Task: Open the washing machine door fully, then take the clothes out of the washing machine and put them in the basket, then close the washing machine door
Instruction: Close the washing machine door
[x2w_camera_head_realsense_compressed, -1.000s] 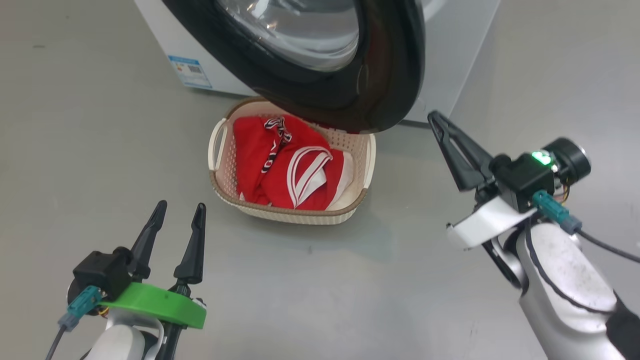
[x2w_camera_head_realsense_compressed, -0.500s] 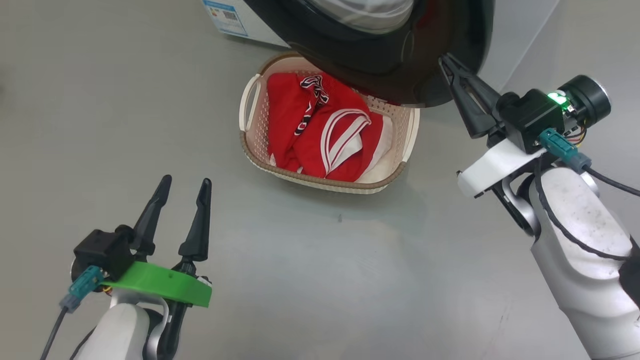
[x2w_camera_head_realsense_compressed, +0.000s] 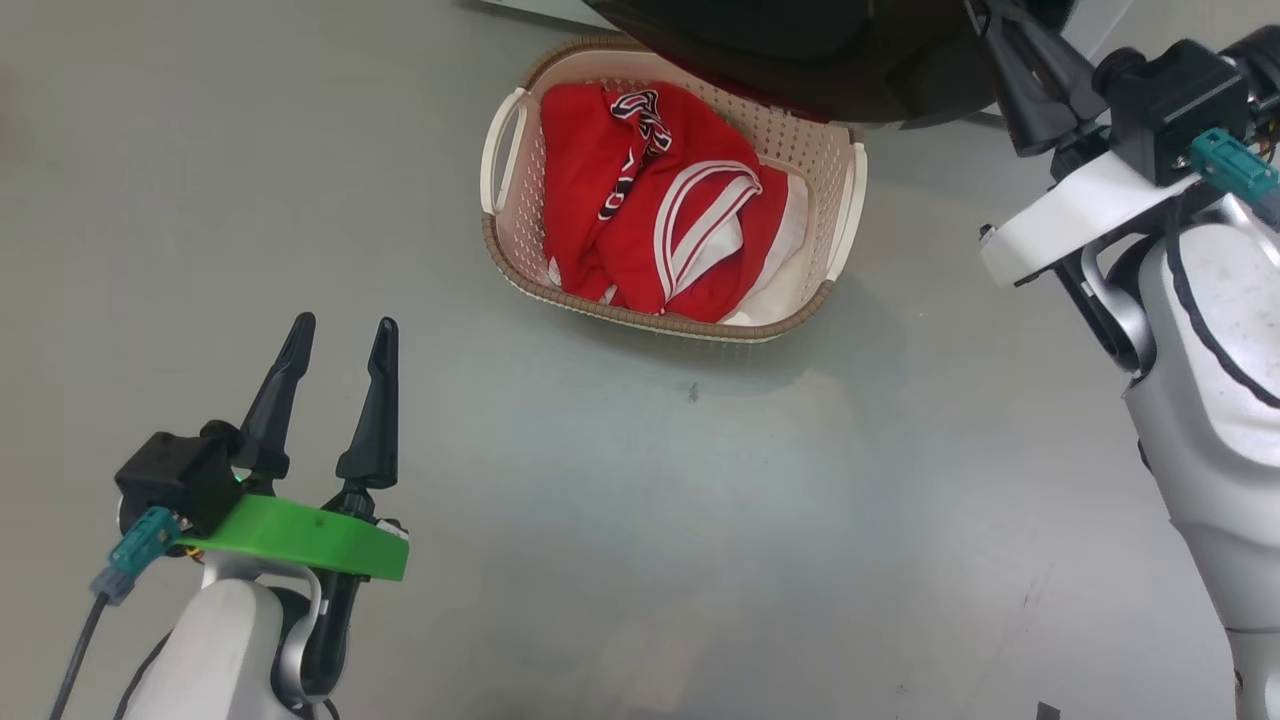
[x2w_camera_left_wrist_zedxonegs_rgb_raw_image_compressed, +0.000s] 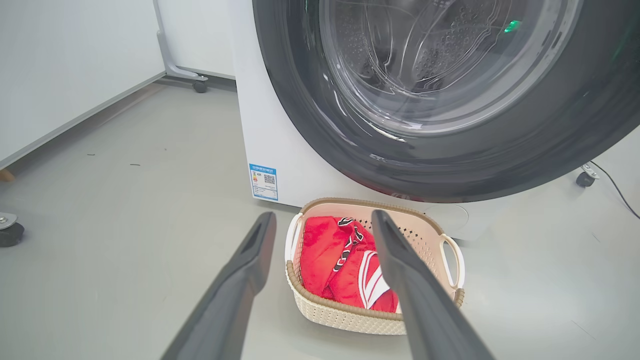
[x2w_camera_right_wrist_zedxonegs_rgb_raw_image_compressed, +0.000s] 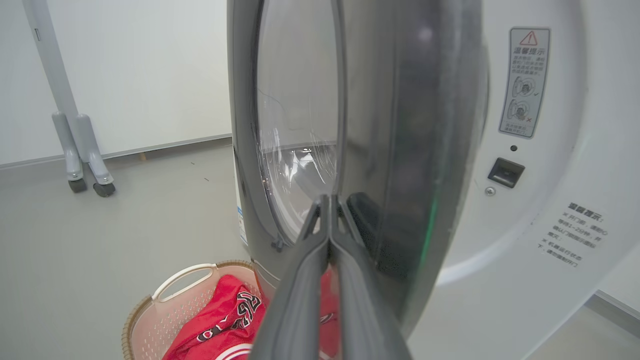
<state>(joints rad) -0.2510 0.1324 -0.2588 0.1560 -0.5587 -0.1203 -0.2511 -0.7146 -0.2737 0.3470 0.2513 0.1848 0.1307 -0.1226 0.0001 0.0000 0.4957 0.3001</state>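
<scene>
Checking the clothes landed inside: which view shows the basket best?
Head view: it looks down into the basket, clothes inside. Left wrist view sees it side-on, partly behind a finger; right wrist view catches one handle and corner.

The washing machine door (x2w_camera_left_wrist_zedxonegs_rgb_raw_image_compressed: 575, 140) is glossy black plastic around clear glass, the basket (x2w_camera_head_realsense_compressed: 512, 250) perforated cream plastic with a woven-look brown rim, the clothes (x2w_camera_head_realsense_compressed: 590, 200) red cloth, the floor (x2w_camera_head_realsense_compressed: 700, 520) smooth grey.
</scene>
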